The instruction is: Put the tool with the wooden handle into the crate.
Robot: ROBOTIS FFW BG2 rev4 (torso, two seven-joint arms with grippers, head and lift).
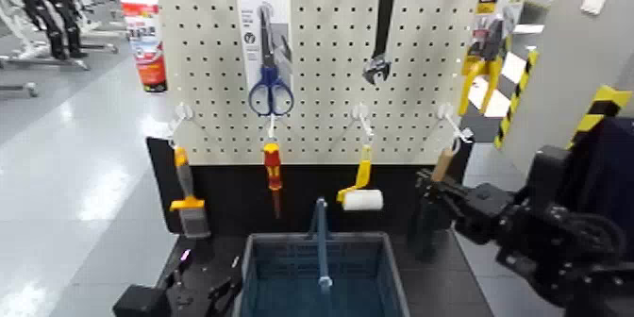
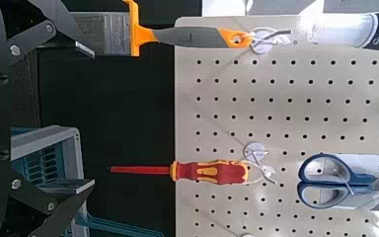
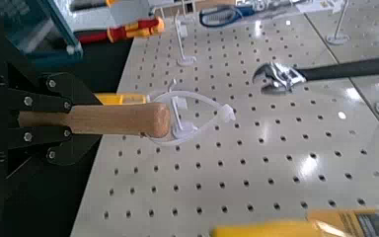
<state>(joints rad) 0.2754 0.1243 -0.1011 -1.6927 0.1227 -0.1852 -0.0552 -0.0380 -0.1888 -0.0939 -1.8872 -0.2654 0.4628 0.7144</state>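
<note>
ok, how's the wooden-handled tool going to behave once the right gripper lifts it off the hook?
The tool's wooden handle looks stiff, so it probably won't flex. Being round and smooth, it could twist between the right gripper's fingers. The loop at its end looks thin and likely floppy, so it may snag.
</note>
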